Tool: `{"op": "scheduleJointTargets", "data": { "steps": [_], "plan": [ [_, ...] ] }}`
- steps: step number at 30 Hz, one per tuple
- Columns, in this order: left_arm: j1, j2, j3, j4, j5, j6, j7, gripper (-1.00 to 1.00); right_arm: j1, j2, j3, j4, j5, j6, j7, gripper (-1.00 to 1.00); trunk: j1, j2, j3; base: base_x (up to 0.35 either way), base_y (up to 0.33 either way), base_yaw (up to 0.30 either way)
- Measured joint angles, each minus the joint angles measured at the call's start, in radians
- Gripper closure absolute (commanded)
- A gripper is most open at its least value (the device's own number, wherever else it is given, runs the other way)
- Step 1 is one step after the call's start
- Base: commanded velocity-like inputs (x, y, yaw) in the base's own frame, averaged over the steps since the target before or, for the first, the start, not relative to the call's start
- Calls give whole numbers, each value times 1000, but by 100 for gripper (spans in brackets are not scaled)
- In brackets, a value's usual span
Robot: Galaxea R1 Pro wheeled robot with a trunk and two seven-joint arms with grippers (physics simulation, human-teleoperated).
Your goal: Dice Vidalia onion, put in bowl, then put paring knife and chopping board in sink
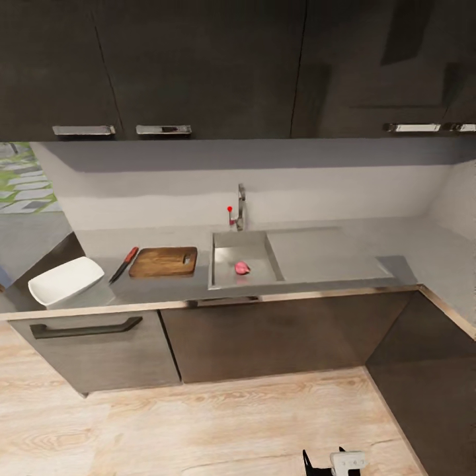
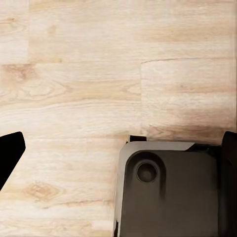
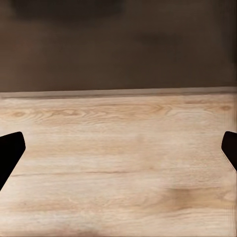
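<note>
A small pinkish Vidalia onion (image 1: 242, 268) lies in the basin of the grey steel sink (image 1: 225, 254), below the chrome tap (image 1: 240, 207) with its red knob. Left of the sink on the grey countertop (image 1: 165, 284) rests the dark brown chopping board (image 1: 163, 262). The paring knife (image 1: 123, 264) lies just left of the board, and the white bowl (image 1: 66, 281) stands further left near the counter's end. My left gripper (image 2: 120, 158) and my right gripper (image 3: 120, 150) both hang open over the wooden floor, far from the counter, with nothing between their fingers.
Dark upper cabinets (image 1: 198, 66) hang above the counter. Dark drawers and doors (image 1: 277, 330) run below it, and the counter turns a corner at the right (image 1: 449, 264). Light wooden floor (image 1: 198, 430) lies between me and the cabinets. My dark base (image 2: 168, 192) appears under the left gripper.
</note>
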Motion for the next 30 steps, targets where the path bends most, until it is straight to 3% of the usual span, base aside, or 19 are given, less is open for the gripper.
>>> {"op": "scheduleJointTargets", "data": {
  "steps": [9, 30],
  "plan": [
    [0, 0, 0, 0, 0, 1, 0, -100, 0, 0, 1, 1, 0, 0, 0, -100, 0, 0, 14, 0, -248, 139],
    [0, 0, 0, 3, 1, 0, 0, -100, 0, 0, 0, 2, 0, 0, 0, -100, 0, 0, 40, 0, -11, 200]
  ]
}}
